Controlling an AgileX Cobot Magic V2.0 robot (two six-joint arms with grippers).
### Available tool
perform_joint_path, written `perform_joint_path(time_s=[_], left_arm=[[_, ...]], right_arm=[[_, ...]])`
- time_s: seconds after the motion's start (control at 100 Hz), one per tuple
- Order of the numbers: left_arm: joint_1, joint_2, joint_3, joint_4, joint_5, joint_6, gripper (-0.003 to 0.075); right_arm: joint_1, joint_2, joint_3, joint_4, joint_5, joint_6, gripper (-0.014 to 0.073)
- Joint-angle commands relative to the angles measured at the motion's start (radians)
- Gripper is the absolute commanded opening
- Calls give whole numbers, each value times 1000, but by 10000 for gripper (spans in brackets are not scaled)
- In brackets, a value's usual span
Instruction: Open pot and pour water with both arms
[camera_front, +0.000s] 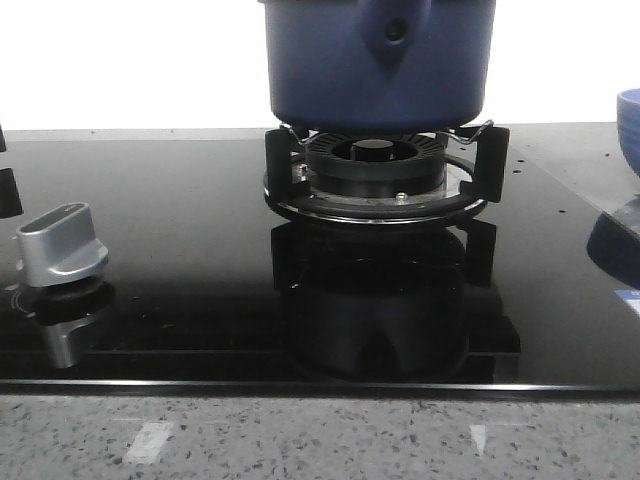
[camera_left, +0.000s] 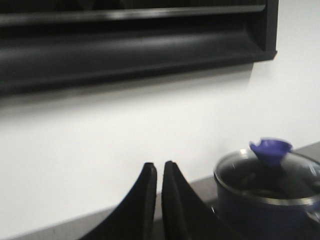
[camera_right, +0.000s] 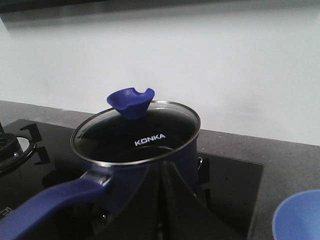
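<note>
While the dark blue pot (camera_front: 378, 62) stands on the black burner stand (camera_front: 385, 172) of the glossy black stove (camera_front: 180, 260), its glass lid (camera_right: 136, 135) is on it, with a blue knob (camera_right: 131, 102) in the middle and the word KONKA printed on the glass. From the right wrist camera the pot's blue handle (camera_right: 47, 207) reaches toward the camera, and a lighter blue bowl (camera_right: 299, 216) sits apart from the pot on the grey counter (camera_right: 280, 155). The right claw (camera_right: 167, 200) appears with its two dark fingers pressed together and nothing between them, near the pot but not touching the lid. The left claw (camera_left: 159, 200) also has its fingers nearly together, empty, beside the pot and apart from it, with a white wall (camera_left: 150, 115) behind. A silver control knob (camera_front: 62, 243) sits on the stove, left of the burner.
</note>
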Motion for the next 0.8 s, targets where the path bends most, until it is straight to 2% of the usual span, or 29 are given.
perform_joint_path(time_s=[0.0,0.15,0.3,0.79], left_arm=[[2,-96,83,-60,-20,-1,-20],[2,-250,231,-84,-60,-1,-20],[2,-348,325,-194,-73,-1,-20],[2,-372,376,-212,-60,-1,-20]], right_arm=[[4,-117,72,10,-83,-14,-64],[4,-243,196,10,-98,-14,-67],[4,-276,257,10,-90,-14,-67],[4,-276,301,28,-89,-14,-67]])
